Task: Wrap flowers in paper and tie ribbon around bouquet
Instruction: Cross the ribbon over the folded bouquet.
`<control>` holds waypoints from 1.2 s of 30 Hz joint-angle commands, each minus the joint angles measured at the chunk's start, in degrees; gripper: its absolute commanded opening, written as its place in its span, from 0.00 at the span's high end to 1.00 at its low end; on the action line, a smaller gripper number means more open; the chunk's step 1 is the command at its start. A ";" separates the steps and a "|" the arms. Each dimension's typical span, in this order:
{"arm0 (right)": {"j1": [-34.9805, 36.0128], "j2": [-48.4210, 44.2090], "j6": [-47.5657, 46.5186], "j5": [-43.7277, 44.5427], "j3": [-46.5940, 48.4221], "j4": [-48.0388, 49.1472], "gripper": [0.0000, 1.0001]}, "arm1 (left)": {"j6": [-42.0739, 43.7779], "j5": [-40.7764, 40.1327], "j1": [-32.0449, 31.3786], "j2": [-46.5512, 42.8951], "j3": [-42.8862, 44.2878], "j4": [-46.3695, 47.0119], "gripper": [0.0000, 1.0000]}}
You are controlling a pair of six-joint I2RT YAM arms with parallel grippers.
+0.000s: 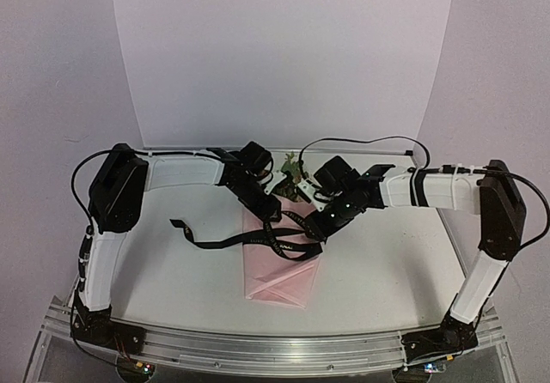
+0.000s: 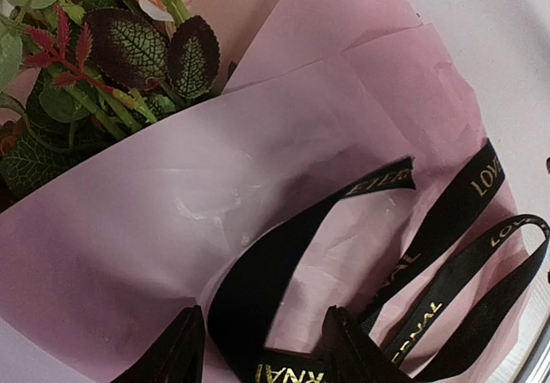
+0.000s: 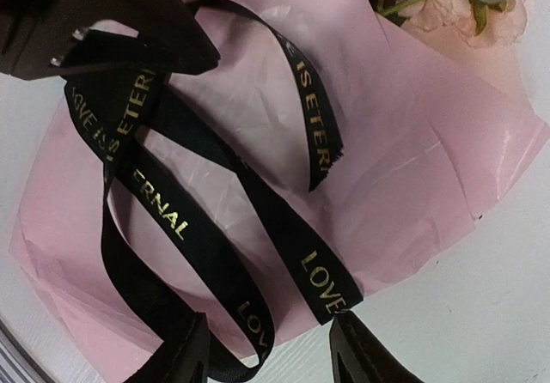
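since the bouquet (image 1: 280,273) lies with blooms far, the ribbon (image 1: 258,239) crosses its middle; left gripper (image 2: 262,336) and right gripper (image 3: 268,344), both half-spread, straddle its strands, equally near; whether either grips, i cannot tell.

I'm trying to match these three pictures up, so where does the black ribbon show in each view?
Top external: the ribbon sits mid-frame, trailing from left of centre across the upper part of the paper.
Left wrist: the ribbon loops across the lower right half.
Right wrist: the ribbon runs diagonally from upper left to bottom centre.
Shared landmark: the pink paper, under the ribbon in every view.
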 commanded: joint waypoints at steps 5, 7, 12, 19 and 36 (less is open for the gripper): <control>0.07 4.27 -8.88 0.18 0.53 7.30 0.48 | 3.68 1.21 0.35 0.54 3.93 1.50 0.64; 0.07 5.20 -10.20 -0.15 0.77 7.29 0.47 | 3.87 1.97 0.33 0.38 3.52 1.69 0.71; 0.06 7.25 -12.55 1.30 1.49 7.35 0.48 | 4.60 3.31 0.33 0.61 3.18 1.52 0.82; 0.06 9.16 -12.83 3.28 3.17 7.52 0.60 | 4.94 3.12 0.33 0.86 3.40 1.19 0.70; 0.08 4.57 -7.31 13.21 -1.03 13.06 1.00 | 4.57 1.98 0.25 1.17 3.91 3.26 1.00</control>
